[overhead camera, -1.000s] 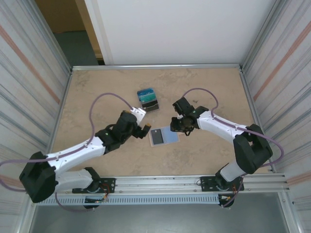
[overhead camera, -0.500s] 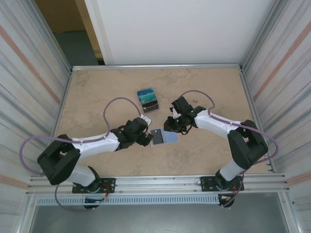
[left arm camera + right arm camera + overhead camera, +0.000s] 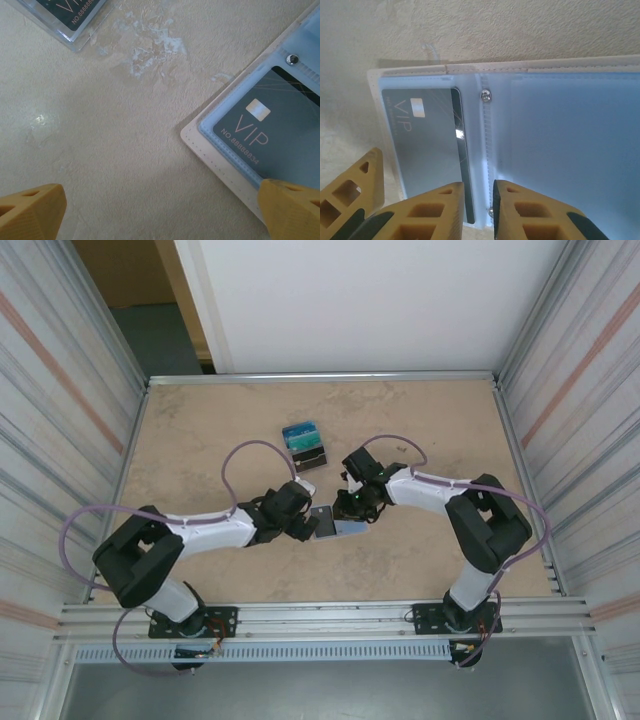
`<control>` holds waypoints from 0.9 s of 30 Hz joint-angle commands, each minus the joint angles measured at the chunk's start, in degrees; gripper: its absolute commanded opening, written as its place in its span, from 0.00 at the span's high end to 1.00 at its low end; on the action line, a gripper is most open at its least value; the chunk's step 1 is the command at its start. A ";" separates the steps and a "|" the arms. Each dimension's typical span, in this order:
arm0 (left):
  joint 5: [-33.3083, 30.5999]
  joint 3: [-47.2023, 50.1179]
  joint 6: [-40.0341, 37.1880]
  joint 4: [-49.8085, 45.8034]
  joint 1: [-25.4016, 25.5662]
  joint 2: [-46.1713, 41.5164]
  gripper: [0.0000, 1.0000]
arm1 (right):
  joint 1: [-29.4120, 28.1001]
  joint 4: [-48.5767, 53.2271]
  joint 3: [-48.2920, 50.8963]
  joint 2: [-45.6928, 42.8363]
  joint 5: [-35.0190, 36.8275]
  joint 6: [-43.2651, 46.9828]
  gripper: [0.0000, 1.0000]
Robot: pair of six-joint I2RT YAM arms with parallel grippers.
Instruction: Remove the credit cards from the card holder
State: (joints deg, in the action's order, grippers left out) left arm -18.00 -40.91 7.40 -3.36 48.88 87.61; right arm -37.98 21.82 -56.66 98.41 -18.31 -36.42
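The card holder (image 3: 347,527) lies open near the table's middle, pale-blue lining up (image 3: 560,130), tan border showing (image 3: 217,164). One dark grey credit card (image 3: 270,125) marked VIP sits in its left sleeve (image 3: 427,145). My left gripper (image 3: 160,215) is open wide and low at the holder's left corner (image 3: 308,525); one fingertip (image 3: 292,210) rests over the tan edge. My right gripper (image 3: 477,210) hovers over the holder's centre seam (image 3: 347,508). Its jaws stand narrowly apart with nothing between them.
A teal card (image 3: 299,431) and a black card (image 3: 312,457) lie on the table just behind the holder; a corner of one (image 3: 70,12) shows in the left wrist view. Striped panels stand at the left and right sides, a white one at the back.
My left arm has stretched lower and rightward, bringing its open gripper to the holder's left corner. My right gripper has shifted left over the holder and narrowed its jaws a little.
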 commanded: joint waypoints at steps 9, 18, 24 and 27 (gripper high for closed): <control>-1.66 -1.72 1.21 0.98 0.07 2.90 0.01 | -0.94 -2.37 -1.61 2.84 -1.08 2.41 0.80; -2.22 -1.73 1.19 0.06 0.07 3.54 0.01 | -0.93 -2.78 -1.50 3.37 -1.29 2.40 0.81; -2.51 -1.77 1.12 -0.23 0.07 3.53 0.01 | -0.90 -3.88 -1.19 3.59 -2.61 2.34 0.84; -2.63 -1.92 1.04 -0.33 0.05 3.60 0.01 | -0.83 -5.22 -0.71 3.44 -4.22 1.99 0.84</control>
State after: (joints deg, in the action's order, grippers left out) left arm -19.11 -41.69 7.81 -2.74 48.88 90.50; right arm -38.61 17.96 -56.80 101.16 -20.10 -35.35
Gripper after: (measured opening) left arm 0.986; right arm 0.159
